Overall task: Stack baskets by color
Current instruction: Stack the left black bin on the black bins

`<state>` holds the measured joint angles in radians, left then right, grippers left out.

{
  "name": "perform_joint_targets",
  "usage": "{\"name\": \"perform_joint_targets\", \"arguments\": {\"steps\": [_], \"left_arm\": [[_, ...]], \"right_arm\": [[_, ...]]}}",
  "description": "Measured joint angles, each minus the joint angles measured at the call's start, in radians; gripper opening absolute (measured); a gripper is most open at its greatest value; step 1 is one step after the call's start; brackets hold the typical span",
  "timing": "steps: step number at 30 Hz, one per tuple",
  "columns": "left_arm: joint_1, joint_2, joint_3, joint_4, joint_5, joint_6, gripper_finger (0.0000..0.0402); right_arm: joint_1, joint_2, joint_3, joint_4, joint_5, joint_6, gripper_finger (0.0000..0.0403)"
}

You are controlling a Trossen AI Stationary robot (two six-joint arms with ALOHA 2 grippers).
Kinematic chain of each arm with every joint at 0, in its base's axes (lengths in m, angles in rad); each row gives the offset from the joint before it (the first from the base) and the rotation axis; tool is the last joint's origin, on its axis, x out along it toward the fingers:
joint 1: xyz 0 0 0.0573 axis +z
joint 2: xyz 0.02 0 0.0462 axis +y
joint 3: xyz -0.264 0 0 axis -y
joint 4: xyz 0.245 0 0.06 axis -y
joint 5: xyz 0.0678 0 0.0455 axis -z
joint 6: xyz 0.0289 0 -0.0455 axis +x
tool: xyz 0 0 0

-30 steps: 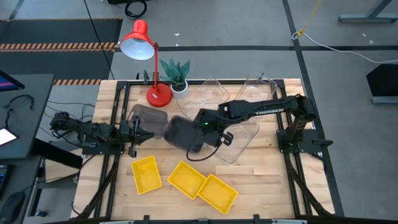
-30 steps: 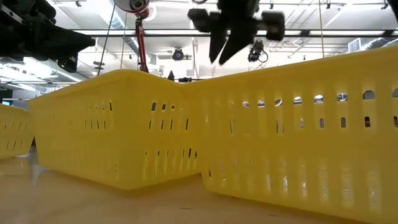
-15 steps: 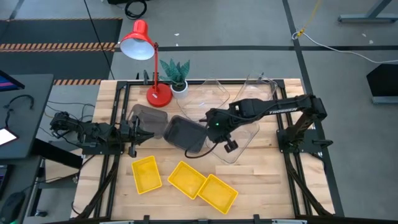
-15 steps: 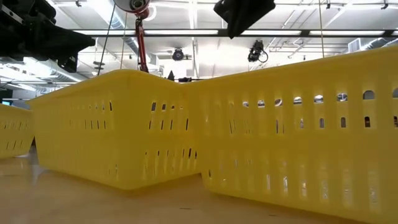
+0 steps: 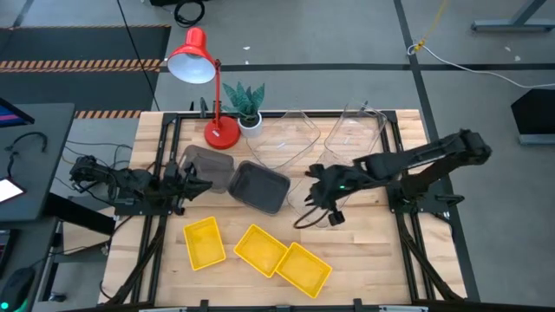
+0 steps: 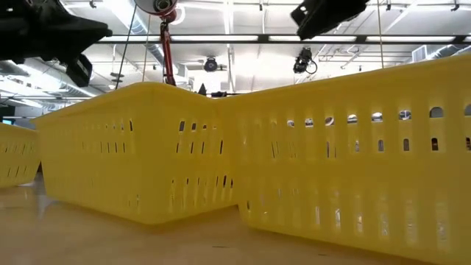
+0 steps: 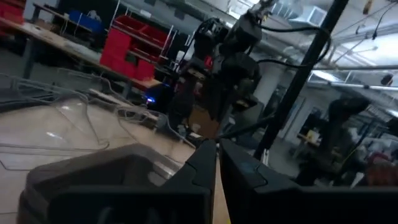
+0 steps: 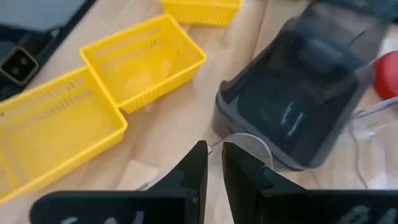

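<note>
carefully now, with the right gripper [image 5: 317, 192] nearly pressed together above the clear basket [image 5: 325, 201] beside the grey basket [image 5: 257, 186], best pinching its rim squarely; left gripper [image 5: 196, 184] shut, waiting by the grey ones.

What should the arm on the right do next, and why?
Probably lower the right gripper onto the rim of the clear basket just beneath it: its fingers are nearly together and hold nothing, and the clear baskets still lie unstacked.
</note>
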<state>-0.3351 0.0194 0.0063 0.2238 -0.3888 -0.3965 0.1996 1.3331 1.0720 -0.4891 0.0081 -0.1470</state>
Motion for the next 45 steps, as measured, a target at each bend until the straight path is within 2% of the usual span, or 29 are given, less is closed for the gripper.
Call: {"name": "perform_joint_targets", "arguments": {"steps": [3, 6, 13, 17, 23, 26, 32, 41, 45], "left_arm": [[0.007, -0.001, 0.008, 0.033, -0.035, -0.011, 0.0023], [0.012, 0.002, 0.073, -0.033, -0.039, -0.011, 0.0023], [0.011, 0.083, 0.285, -0.419, -0.110, -0.068, 0.0023], [0.011, 0.178, 0.359, -0.571, -0.111, -0.091, 0.0036], [0.014, 0.347, 0.482, -0.718, -0.112, -0.095, 0.0084], [0.014, 0.427, 0.565, -0.838, -0.103, -0.148, 0.0103], [0.014, 0.587, 0.705, -1.087, -0.078, -0.246, 0.0110], [0.024, 0.823, 0.780, -1.304, -0.074, -0.277, 0.0124], [0.077, 0.935, 0.814, -1.379, -0.018, -0.245, 0.0147]], "right_arm": [[0.010, -0.067, -0.072, 0.064, 0.032, 0.018, 0.0052], [0.023, -0.124, -0.138, 0.119, 0.059, 0.039, 0.0052], [0.072, -0.229, -0.265, 0.222, 0.119, 0.069, 0.0052], [0.094, -0.270, -0.320, 0.276, 0.129, 0.067, 0.0052], [0.111, -0.326, -0.413, 0.392, 0.077, 0.006, 0.0052], [0.111, -0.353, -0.446, 0.434, 0.077, -0.010, 0.0052], [0.111, -0.411, -0.464, 0.427, 0.080, -0.007, 0.0051], [0.111, -0.447, -0.464, 0.414, 0.080, -0.002, 0.0051], [0.111, -0.444, -0.464, 0.410, 0.080, -0.002, 0.0051]]}}
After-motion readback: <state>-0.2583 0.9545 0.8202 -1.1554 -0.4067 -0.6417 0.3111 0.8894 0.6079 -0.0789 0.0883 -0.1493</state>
